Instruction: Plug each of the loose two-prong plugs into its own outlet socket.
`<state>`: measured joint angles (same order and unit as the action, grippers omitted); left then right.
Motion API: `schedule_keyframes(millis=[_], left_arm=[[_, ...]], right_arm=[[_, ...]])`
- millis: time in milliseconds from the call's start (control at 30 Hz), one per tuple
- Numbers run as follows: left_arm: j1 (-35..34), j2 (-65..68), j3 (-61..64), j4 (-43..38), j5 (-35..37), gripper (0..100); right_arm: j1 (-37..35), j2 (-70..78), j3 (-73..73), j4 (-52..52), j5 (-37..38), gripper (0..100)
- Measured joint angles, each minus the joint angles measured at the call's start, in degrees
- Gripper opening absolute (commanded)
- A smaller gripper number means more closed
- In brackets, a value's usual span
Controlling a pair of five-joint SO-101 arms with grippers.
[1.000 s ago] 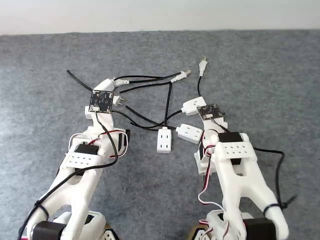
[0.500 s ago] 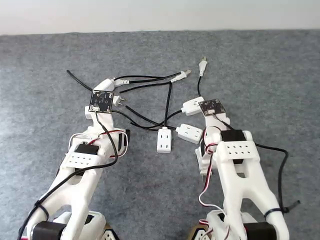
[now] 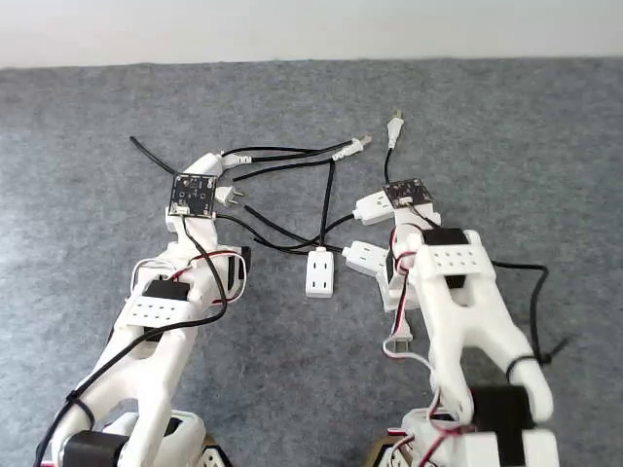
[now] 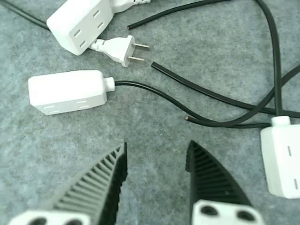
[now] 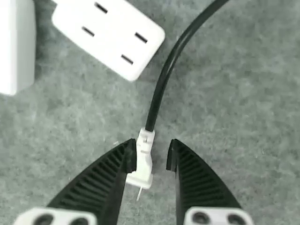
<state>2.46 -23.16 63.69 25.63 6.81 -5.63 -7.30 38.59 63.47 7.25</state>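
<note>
Well, plug point(image 5: 143, 161) between right jaws.

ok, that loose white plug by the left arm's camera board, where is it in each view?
high view: white plug just right of the left arm's camera board.
left wrist view: white plug ahead of the left gripper.
right wrist view: not in it.
Shared landmark: angled outlet block beside it.

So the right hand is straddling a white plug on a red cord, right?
Not quite: the cord is black, not red. The right wrist view shows it running from the white plug, which the right hand is indeed straddling.
</note>
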Motion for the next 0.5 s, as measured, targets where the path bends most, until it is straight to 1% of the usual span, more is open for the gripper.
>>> schedule_keyframes(millis=[233,500], left_arm=[[-0.1,0.0,0.0,-0.1,0.0,19],[-0.1,0.0,0.0,-0.1,0.0,19]], right_arm=[[0.0,7.2,-3.0,-0.5,0.0,10.5],[0.0,8.4,-3.0,-1.1,0.0,10.7]])
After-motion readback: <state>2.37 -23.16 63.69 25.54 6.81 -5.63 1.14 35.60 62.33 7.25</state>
